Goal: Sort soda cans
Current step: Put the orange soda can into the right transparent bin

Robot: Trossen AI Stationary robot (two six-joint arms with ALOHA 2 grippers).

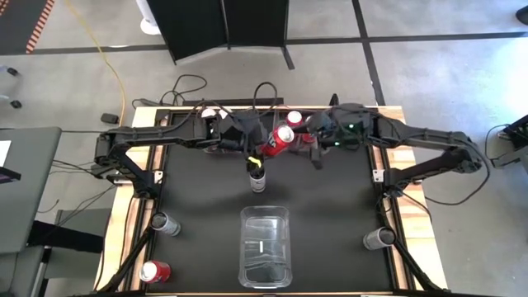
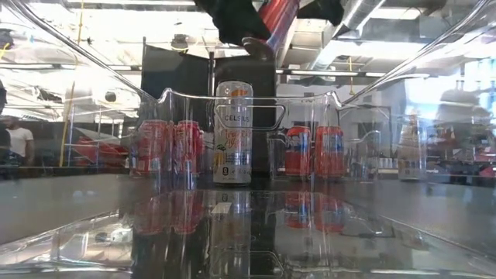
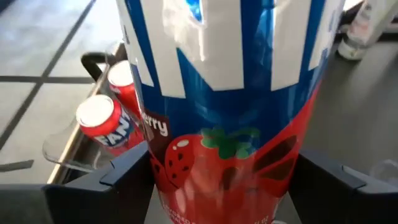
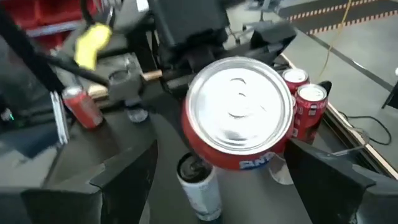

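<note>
Strawberry Fanta can [image 1: 278, 140] is mid-air at far centre, pinched across its body by left gripper [image 1: 254, 142]. Right gripper [image 1: 307, 136] sits at the can's top end, jaws spread, not touching. Thin-walled, slick, likely dents easily: grip mid-body, moderate squeeze.

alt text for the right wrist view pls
A red can fills the middle, silver top toward the camera, held from behind by the left gripper, between the right gripper's open fingers. A white can stands on the black table below, two more red cans beyond.
</note>
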